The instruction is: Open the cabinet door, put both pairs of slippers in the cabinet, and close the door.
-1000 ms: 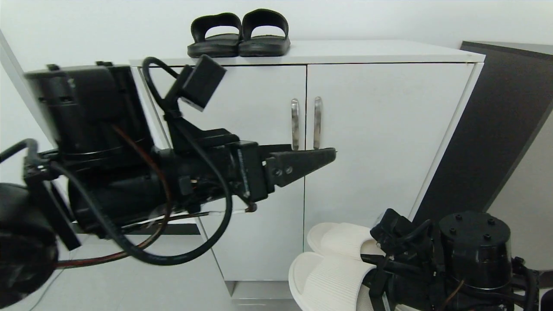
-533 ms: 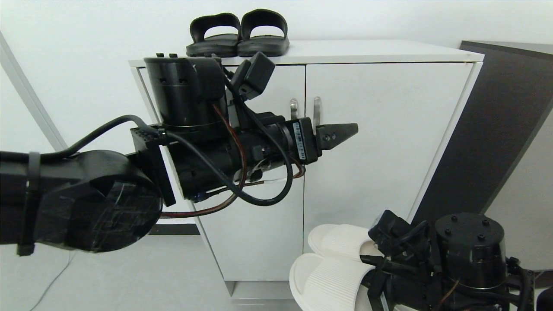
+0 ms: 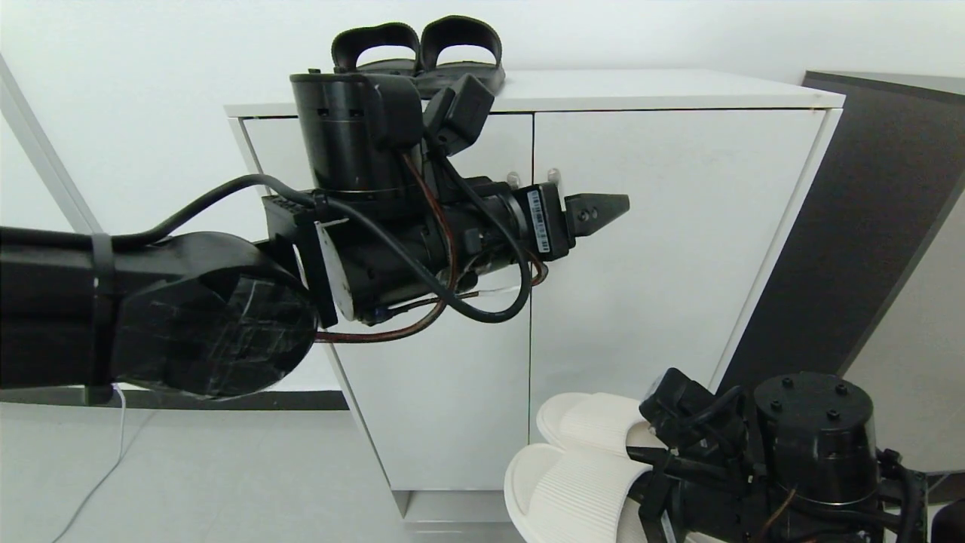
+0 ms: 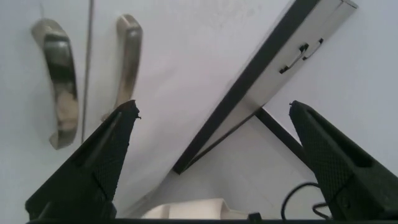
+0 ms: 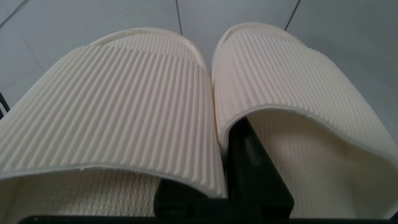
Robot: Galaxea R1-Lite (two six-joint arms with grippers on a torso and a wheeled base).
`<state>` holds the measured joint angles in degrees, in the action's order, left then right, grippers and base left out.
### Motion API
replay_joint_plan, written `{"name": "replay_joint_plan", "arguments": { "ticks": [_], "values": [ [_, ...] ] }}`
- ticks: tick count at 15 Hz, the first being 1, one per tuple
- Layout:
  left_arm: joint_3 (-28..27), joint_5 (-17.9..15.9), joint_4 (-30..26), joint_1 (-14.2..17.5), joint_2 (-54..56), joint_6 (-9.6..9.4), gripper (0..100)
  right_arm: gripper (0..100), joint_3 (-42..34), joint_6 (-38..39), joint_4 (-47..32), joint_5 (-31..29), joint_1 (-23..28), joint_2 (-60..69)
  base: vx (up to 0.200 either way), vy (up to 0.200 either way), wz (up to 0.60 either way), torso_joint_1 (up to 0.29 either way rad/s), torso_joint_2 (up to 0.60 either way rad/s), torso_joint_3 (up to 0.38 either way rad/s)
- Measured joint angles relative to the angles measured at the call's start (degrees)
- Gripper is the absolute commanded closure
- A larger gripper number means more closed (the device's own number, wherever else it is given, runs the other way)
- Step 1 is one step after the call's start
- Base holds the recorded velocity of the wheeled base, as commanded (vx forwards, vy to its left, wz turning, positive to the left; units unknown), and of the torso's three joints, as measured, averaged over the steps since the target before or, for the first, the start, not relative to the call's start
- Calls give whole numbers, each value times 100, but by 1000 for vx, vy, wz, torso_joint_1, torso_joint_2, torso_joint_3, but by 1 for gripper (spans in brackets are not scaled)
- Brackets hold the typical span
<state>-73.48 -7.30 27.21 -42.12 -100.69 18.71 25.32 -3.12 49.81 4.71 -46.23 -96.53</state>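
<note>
In the right pincer [image 5: 241, 158], paired white slippers [image 3: 580, 460] (toes toward cabinet [image 3: 663, 226]).

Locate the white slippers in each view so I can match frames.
Head view: white slippers low on the right, in front of the cabinet, at the right gripper.
Left wrist view: probably the pale sliver seen between the open left gripper fingers.
Right wrist view: both close up, side by side.
Shared landmark: the cabinet's door handles, in the head and left wrist views.
</note>
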Motion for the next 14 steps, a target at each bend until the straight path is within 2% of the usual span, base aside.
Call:
{"name": "replay_joint_plan", "arguments": {
  "ticks": [2, 4, 10, 11, 14],
  "values": [
    [-204, 9, -9, 65, -158, 0, 0, 100, -16, -2, 0, 0, 1, 0, 0, 0, 0, 0, 0, 0],
    [-474, 158, -9, 119, -412, 0, 0, 100, -27, -2, -2, 2, 0, 0, 0, 0, 0, 0, 0, 0],
    [-796, 189, -20, 133, -770, 0, 0, 100, -27, -2, 0, 2, -2, 0, 0, 0, 0, 0, 0, 0],
    [-827, 191, -20, 141, -794, 6, 100, 100, -27, -2, 0, 0, -2, 0, 0, 0, 0, 0, 0, 0],
    [-824, 235, -22, 168, -820, 30, 100, 100, -38, -10, -6, -6, -2, 0, 0, 0, 0, 0, 0, 0]
  ]
}}
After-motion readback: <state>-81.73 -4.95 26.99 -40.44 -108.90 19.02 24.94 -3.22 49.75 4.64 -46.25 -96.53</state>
